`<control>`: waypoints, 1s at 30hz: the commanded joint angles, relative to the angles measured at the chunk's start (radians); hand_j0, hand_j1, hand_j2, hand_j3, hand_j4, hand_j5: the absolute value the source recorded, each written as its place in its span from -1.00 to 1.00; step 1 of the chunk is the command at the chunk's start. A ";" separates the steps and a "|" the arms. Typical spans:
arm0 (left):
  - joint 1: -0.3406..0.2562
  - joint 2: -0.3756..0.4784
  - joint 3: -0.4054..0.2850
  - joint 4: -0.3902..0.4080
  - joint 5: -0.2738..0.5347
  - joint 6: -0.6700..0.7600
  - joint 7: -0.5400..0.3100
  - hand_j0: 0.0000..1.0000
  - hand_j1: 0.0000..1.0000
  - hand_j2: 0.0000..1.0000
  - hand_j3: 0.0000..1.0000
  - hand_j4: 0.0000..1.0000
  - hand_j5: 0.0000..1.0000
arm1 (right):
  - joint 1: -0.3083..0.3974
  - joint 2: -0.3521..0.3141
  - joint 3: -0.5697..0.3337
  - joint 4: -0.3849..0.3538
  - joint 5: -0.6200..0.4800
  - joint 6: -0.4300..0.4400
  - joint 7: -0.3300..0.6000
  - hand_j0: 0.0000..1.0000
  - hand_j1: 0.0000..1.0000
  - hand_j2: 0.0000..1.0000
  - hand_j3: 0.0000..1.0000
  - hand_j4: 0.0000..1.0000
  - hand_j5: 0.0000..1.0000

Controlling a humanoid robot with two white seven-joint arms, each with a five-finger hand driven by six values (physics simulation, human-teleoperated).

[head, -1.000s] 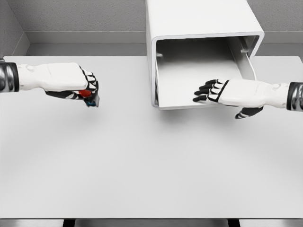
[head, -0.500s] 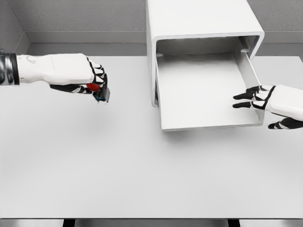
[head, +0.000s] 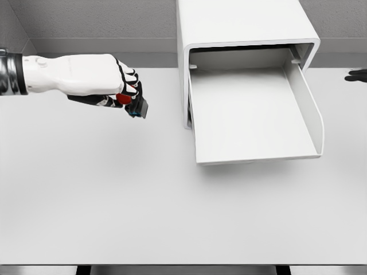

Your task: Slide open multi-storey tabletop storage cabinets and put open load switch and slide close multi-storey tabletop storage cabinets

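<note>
Head view: the left hand (head: 117, 91) pinches the switch (head: 136, 106); the open drawer (head: 252, 112) lies to its right. Risk: a loose pinch drops the switch onto the bench (head: 143, 200).

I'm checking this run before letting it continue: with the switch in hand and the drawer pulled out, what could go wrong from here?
The left hand holds the load switch at its fingertips, with the part hanging below them, so it might slip over the table. The switch is left of the cabinet, level with the drawer side wall; a straight sideways move could clip it. The right hand is barely in view at the right edge, so it cannot steady the drawer.
</note>
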 commanded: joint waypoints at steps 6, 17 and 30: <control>-0.015 0.001 0.001 -0.028 0.046 0.004 0.001 -0.20 -0.20 -0.20 -0.20 -0.20 -0.20 | 0.172 0.004 -0.173 0.069 -0.007 0.013 0.000 1.00 1.00 1.00 1.00 1.00 1.00; -0.103 -0.094 -0.002 -0.025 0.095 0.004 0.001 -0.21 -0.21 -0.21 -0.21 -0.21 -0.21 | 0.558 0.152 -0.404 -0.109 0.007 0.013 0.000 0.88 0.88 0.88 0.88 0.88 0.88; -0.210 -0.461 -0.091 0.092 -0.055 0.004 0.001 -0.24 -0.24 -0.24 -0.24 -0.24 -0.24 | 0.486 -0.001 -0.045 -0.112 0.010 0.013 0.000 0.23 0.23 0.23 0.23 0.23 0.23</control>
